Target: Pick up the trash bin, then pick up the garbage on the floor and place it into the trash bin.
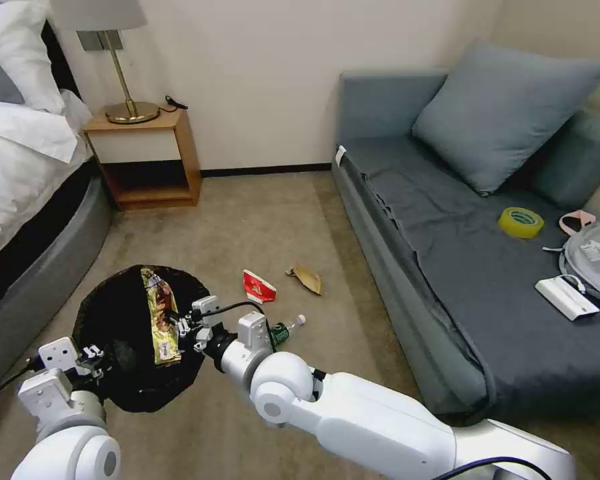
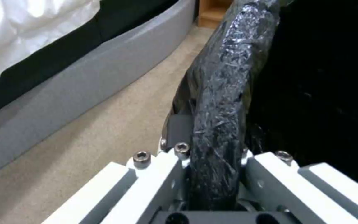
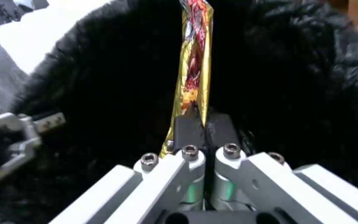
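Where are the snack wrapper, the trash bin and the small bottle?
snack wrapper (image 1: 160, 315): head view, middle of its gold face.
trash bin (image 1: 110, 313): head view, black bag lining.
small bottle (image 1: 285, 330): head view, green label.

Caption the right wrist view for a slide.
Right hand pinches the gold snack wrapper over the black-lined trash bin.

The trash bin (image 1: 123, 333) wears a glossy black liner, crinkled with silvery glints along its rim (image 2: 220, 93). The snack wrapper (image 1: 160, 313) is gold-brown with red and dark print. On the beige, speckled carpet (image 1: 260, 220) lie a red-and-white carton (image 1: 258, 287), a tan-brown paper scrap (image 1: 305, 279) and a clear bottle (image 1: 285, 329) with a green label and white cap. Both arms are white, and the right gripper (image 3: 204, 124) has black pads. The sofa (image 1: 460, 280) and its cushion (image 1: 507, 113) are slate grey-blue; near the sofa's back edge sits a yellow tape roll (image 1: 521, 222). The bedside table (image 1: 147, 157) is warm orange-brown wood.
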`<state>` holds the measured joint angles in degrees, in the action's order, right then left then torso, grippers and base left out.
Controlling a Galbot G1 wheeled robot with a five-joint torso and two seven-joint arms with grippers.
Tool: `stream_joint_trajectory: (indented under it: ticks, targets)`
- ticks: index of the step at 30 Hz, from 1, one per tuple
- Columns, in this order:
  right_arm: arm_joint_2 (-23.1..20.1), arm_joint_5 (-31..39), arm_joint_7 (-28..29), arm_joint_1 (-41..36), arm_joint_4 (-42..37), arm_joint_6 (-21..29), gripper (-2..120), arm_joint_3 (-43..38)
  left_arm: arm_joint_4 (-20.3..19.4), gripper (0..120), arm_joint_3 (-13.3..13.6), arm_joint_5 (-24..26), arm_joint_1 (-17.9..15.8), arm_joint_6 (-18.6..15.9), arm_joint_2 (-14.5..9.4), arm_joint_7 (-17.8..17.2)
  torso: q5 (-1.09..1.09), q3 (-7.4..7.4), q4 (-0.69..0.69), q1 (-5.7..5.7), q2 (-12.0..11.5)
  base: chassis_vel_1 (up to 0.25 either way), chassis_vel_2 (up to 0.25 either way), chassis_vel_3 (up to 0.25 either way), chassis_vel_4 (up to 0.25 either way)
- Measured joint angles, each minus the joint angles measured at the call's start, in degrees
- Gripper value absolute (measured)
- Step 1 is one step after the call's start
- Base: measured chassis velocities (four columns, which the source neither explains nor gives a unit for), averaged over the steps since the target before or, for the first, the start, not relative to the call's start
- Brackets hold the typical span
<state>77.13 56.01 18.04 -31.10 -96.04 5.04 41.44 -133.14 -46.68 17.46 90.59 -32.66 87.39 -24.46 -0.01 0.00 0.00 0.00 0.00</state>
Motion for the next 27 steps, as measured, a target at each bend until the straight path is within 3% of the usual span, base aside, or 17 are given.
stream_joint_trajectory:
  ticks: [18, 24, 27]
  targets:
    - [4.48, -4.08, -1.14, 3.48, 9.88, -0.72, 0, 5.83, 0.00, 2, 2.22, -2.03, 0.06, 0.28, 0.98, 0.00, 0.01, 0.00, 0.00, 0.00, 0.00, 0.000, 0.000, 0.000, 0.000]
    - [3.99, -5.32, -1.42, 3.69, 9.84, -0.57, 18, 6.13, 0.22, 2, 2.48, -2.30, -0.03, 0.63, 1.09, 0.05, 0.01, 0.00, 0.00, 0.00, 0.00, 0.000, 0.000, 0.000, 0.000]
    - [3.60, -5.74, -1.44, 3.78, 9.59, -0.56, 33, 6.12, 0.44, 2, 2.54, -2.32, -0.21, 0.84, 1.11, 0.12, 0.01, 0.00, 0.00, 0.00, 0.00, 0.000, 0.000, 0.000, 0.000]
